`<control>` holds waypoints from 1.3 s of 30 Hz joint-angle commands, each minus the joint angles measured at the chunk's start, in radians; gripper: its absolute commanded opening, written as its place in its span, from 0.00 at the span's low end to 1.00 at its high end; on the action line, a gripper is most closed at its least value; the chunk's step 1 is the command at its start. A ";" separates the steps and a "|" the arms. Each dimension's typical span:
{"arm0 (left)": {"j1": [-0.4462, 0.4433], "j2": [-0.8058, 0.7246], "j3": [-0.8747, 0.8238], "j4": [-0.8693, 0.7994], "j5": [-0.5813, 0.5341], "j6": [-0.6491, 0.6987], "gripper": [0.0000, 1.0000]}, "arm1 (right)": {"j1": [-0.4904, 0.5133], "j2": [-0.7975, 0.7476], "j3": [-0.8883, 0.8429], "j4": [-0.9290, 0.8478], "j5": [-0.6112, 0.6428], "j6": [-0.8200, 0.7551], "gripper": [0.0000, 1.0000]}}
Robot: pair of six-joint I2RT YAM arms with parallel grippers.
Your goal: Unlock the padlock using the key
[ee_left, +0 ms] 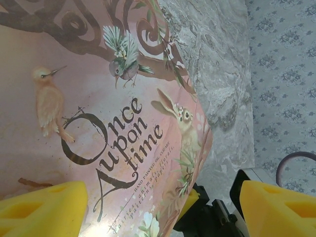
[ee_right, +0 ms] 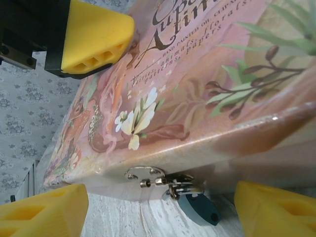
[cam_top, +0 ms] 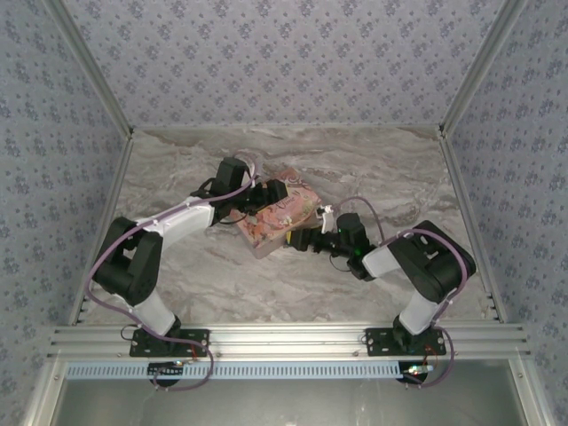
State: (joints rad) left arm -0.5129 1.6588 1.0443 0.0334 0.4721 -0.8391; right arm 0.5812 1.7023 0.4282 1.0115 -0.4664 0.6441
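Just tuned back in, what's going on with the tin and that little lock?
Both arms are at the pink tin. The left gripper hangs open over its illustrated lid. The right gripper is open and low at the tin's front side, facing the small teal padlock, which hangs from the silver clasp. Neither gripper holds anything, so the unlocking looks not yet begun.

Left gripper (ee_left: 160, 210), right gripper (ee_right: 158, 212): both open
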 commanded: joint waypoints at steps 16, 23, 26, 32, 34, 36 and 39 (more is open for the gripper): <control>-0.006 0.029 -0.004 -0.001 0.001 0.006 0.81 | 0.020 0.092 0.048 0.094 -0.060 0.023 0.71; -0.007 0.030 -0.003 -0.003 0.001 0.005 0.81 | 0.020 0.095 0.050 0.096 -0.074 0.020 0.64; -0.007 0.028 -0.003 -0.003 0.000 0.005 0.81 | 0.020 0.094 0.047 0.098 -0.078 0.018 0.60; -0.007 0.025 -0.004 -0.003 -0.001 0.004 0.81 | 0.016 0.091 0.038 0.100 -0.080 0.016 0.54; -0.006 0.025 -0.005 -0.004 -0.002 0.003 0.81 | 0.016 0.090 0.034 0.102 -0.079 0.015 0.51; -0.007 0.024 -0.004 -0.004 -0.002 0.005 0.82 | 0.014 0.087 0.031 0.104 -0.081 0.014 0.49; -0.007 0.022 -0.004 -0.005 -0.004 0.004 0.82 | 0.009 0.083 0.026 0.104 -0.083 0.014 0.47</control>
State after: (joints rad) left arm -0.5129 1.6588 1.0443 0.0345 0.4637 -0.8391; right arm 0.5922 1.7878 0.4545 1.0737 -0.5243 0.6659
